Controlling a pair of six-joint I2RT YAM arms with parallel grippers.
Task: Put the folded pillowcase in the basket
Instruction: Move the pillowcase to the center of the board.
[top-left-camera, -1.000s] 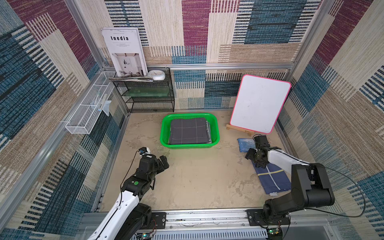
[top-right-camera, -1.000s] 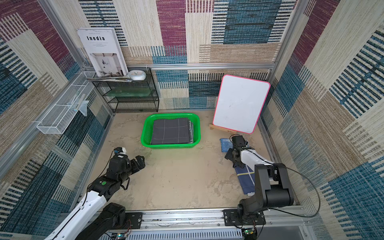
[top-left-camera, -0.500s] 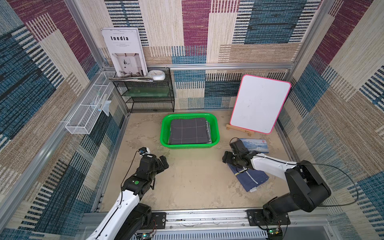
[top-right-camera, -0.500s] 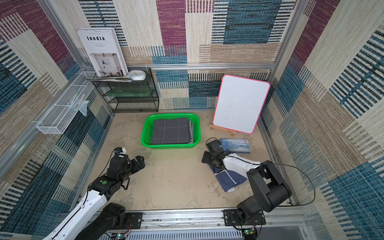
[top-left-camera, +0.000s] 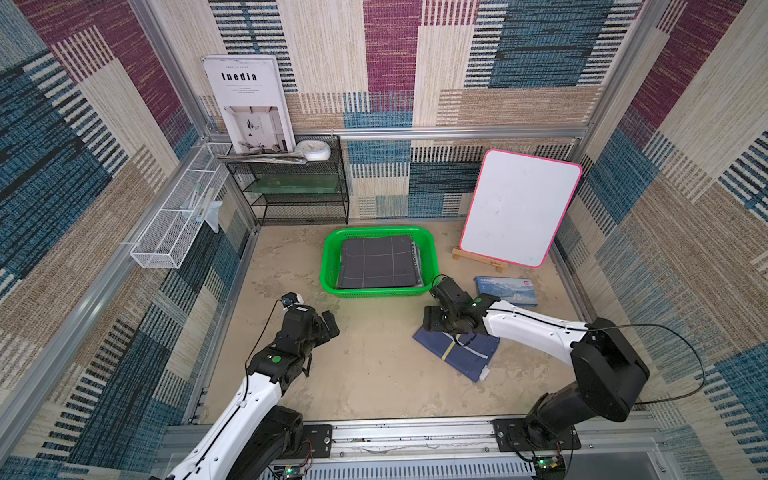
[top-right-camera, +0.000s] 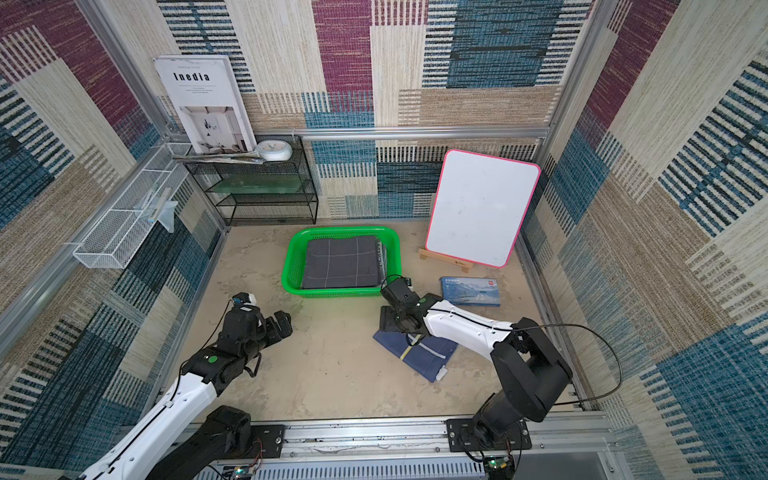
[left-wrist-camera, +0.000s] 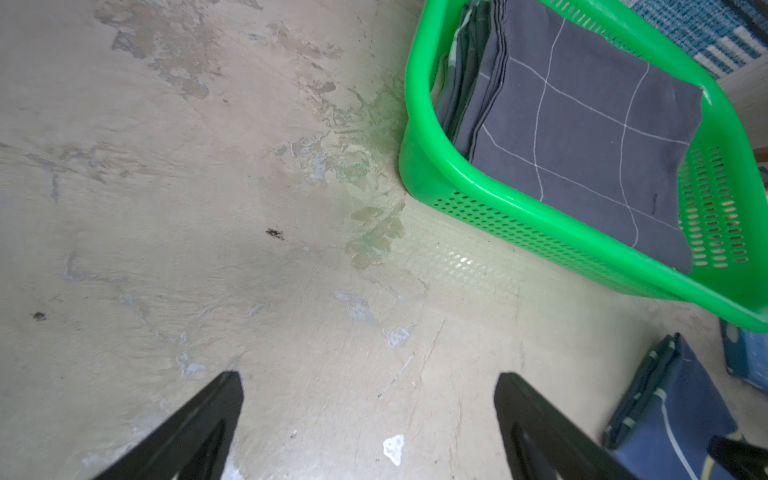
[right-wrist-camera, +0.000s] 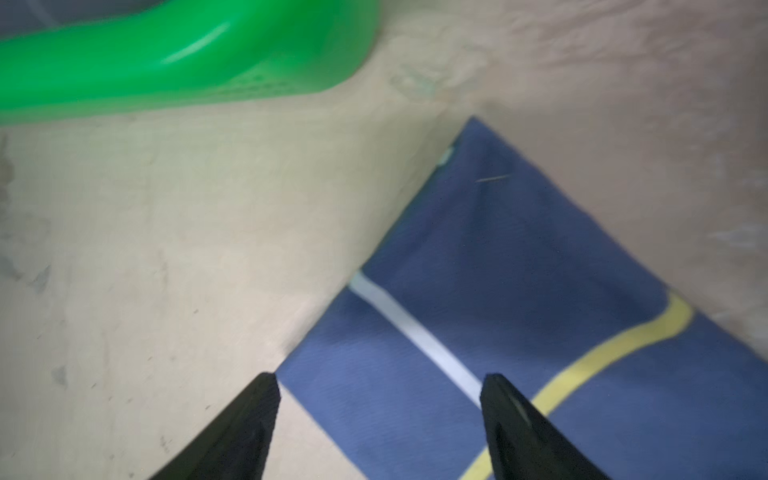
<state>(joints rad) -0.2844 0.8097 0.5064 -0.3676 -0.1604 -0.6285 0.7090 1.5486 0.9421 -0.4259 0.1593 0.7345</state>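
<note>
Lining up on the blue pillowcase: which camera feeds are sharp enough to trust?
Right wrist view: blurred, with the basket rim and pillowcase edges smeared. Left wrist view: sharp, basket mesh crisp. Both top views: clear and evenly lit.

In a top view: green basket (top-left-camera: 329, 266) sits mid-counter (top-left-camera: 374, 382), with a folded grey checked cloth (top-left-camera: 380, 262) lying inside. Folded blue pillowcase (top-left-camera: 465, 353) lies flat on the counter, near the basket's right front corner. Right claw (top-left-camera: 433, 322) is low over the pillowcase's basket-side end. Left claw (top-left-camera: 330, 324) is well apart, left of it.
</note>
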